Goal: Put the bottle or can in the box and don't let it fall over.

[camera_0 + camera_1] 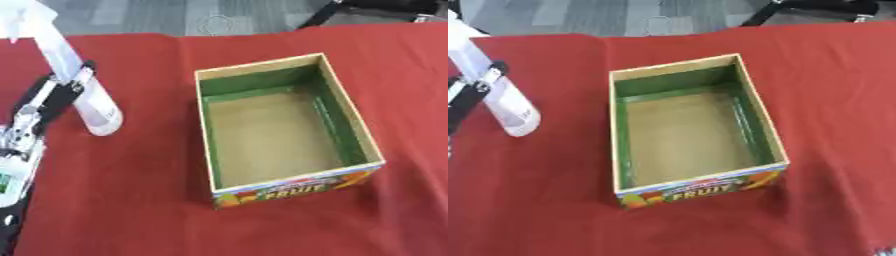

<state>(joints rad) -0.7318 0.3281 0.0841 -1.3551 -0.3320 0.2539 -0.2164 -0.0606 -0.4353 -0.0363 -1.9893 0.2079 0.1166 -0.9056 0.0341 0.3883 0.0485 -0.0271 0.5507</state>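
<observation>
A white translucent spray bottle (94, 102) is at the left of the red-covered table, leaning with its top towards the upper left. My left hand (48, 97) comes in from the left edge, and its black fingers are curled round the bottle's middle. I cannot tell whether the bottle's base touches the cloth. To its right an open cardboard fruit box (260, 64) with green inner walls and a brown floor holds nothing. The bottle is about a hand's width from the box's left wall. My right hand is out of sight.
The red cloth (131, 200) covers the whole table, and its far edge runs along the top of the view. Beyond it lie a grey floor and a black stand leg (767, 12) at the upper right.
</observation>
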